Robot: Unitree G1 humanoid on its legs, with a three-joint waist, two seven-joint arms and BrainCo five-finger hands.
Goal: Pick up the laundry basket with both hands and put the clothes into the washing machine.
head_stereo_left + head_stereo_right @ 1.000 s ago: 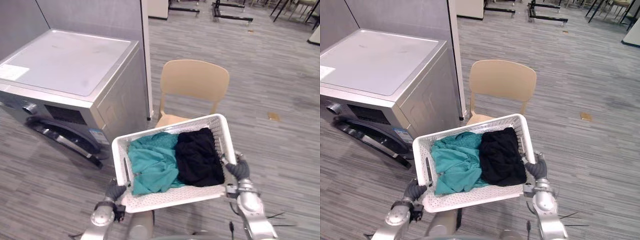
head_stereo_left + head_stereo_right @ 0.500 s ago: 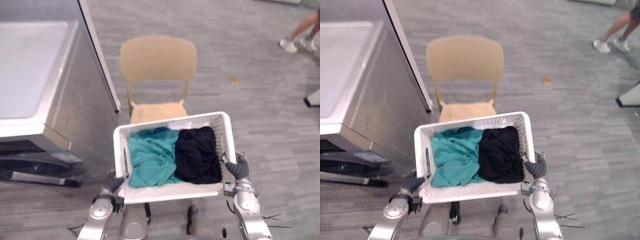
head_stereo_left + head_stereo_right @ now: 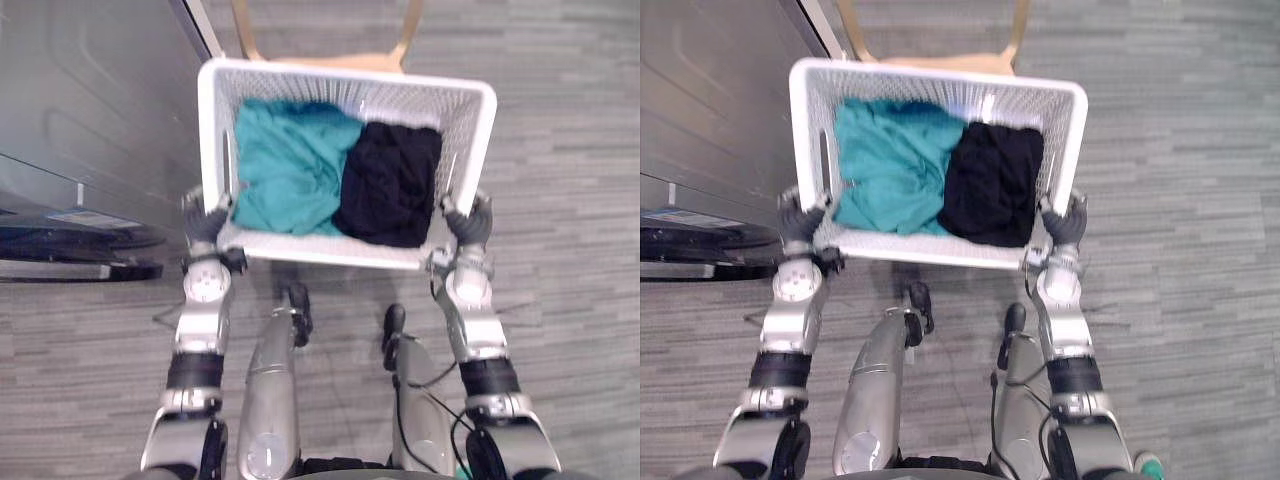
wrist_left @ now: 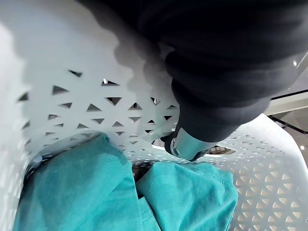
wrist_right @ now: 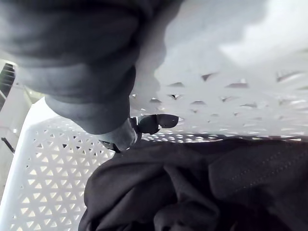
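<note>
We hold the basket [image 3: 330,256] off the floor, left hand [image 3: 205,222] and right hand [image 3: 468,222] each curled round a handle slot at its short ends. The teal cloth [image 3: 285,165] lies by its left edge and the black cloth [image 3: 390,185] by its right. The lift looks done, but both clothes have yet to go into the washer [image 3: 80,120] just to the left.

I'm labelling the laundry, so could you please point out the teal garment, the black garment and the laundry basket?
teal garment [image 3: 285,165], left eye view, its middle.
black garment [image 3: 390,185], left eye view, its middle.
laundry basket [image 3: 300,70], left eye view, far rim.
</note>
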